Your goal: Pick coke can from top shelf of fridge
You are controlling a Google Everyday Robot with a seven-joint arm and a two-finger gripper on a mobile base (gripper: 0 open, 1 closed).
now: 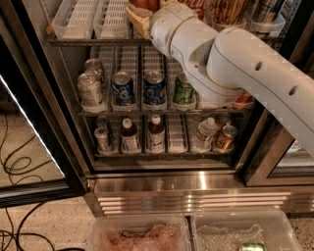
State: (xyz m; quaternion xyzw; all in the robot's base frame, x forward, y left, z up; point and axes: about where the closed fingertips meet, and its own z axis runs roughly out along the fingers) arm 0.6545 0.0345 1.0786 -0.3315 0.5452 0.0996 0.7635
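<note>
Gripper [139, 19] in at top shelf [88, 42] of fridge [171, 188], frame 12 o'clock. Coke can [145, 4] just beside gripper at its 1 o'clock; contact unclear. Looks upright, long axis vertical. Only red lower body showing, top cropped. Grip state: cannot tell.

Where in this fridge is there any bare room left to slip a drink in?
Two white lanes at the left of the top shelf lie bare, beside the pincer. On the lowest shelf one lane is free between a brown bottle and a clear bottle. The middle shelf's front is crowded with cans.
</note>
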